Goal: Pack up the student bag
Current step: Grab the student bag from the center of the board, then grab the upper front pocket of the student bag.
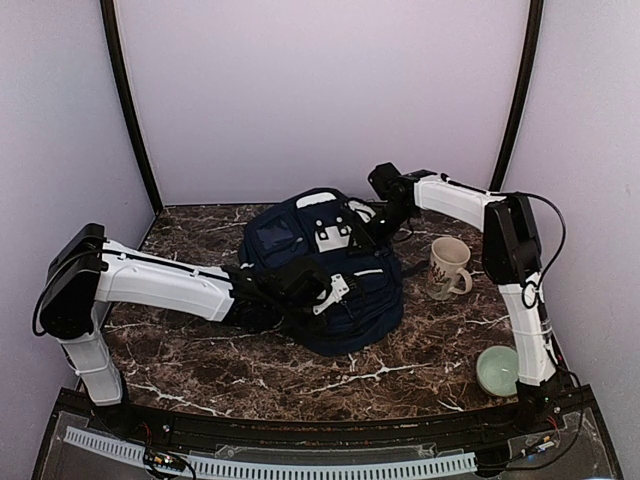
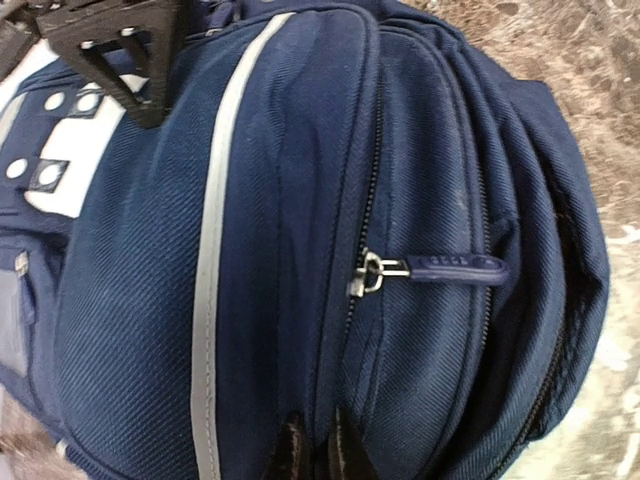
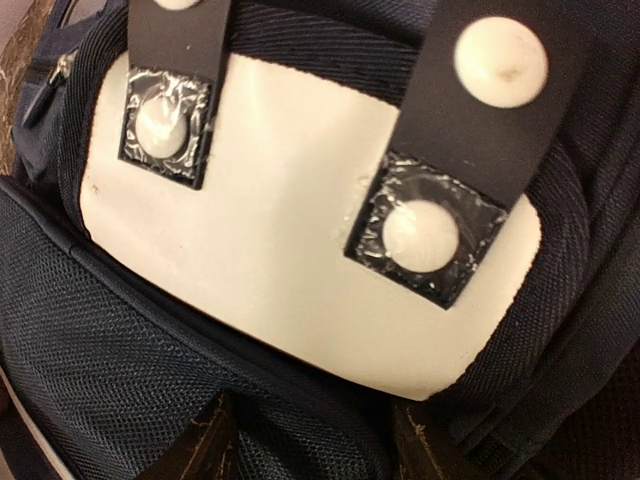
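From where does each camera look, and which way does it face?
Top external: high behind the robot, looking down at backpack and mug; left arm and right arm show.
Left wrist: close over the backpack, facing its zip pull; left pincer at bottom edge.
Right wrist: close, facing the white patch; right pincer at bottom edge.
Shared: all three show the white patch.
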Controlling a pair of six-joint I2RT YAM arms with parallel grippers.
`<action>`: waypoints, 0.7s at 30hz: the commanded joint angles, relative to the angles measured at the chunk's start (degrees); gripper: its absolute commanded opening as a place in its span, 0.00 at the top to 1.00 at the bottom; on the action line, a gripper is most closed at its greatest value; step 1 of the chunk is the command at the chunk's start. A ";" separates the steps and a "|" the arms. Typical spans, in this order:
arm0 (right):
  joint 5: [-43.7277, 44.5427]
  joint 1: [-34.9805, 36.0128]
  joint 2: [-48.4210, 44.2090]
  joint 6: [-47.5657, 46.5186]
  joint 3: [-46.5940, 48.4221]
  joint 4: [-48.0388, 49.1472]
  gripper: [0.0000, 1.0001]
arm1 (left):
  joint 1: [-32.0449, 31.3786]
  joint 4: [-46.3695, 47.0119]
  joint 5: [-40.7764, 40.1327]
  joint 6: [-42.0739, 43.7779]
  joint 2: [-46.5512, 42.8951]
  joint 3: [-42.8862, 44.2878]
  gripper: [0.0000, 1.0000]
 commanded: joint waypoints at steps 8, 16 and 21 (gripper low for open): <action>2.41 0.71 -23.06 -3.47 -15.37 5.04 0.45 | -6.10 6.91 9.31 -20.38 -0.06 -3.23 1.00; 5.42 0.08 -43.67 -6.27 -39.92 12.98 0.44 | -3.21 10.31 9.18 -20.12 2.10 1.09 1.00; 2.66 0.80 -51.09 -8.49 -50.46 18.10 0.49 | 0.43 16.46 14.11 -22.70 2.43 0.70 1.00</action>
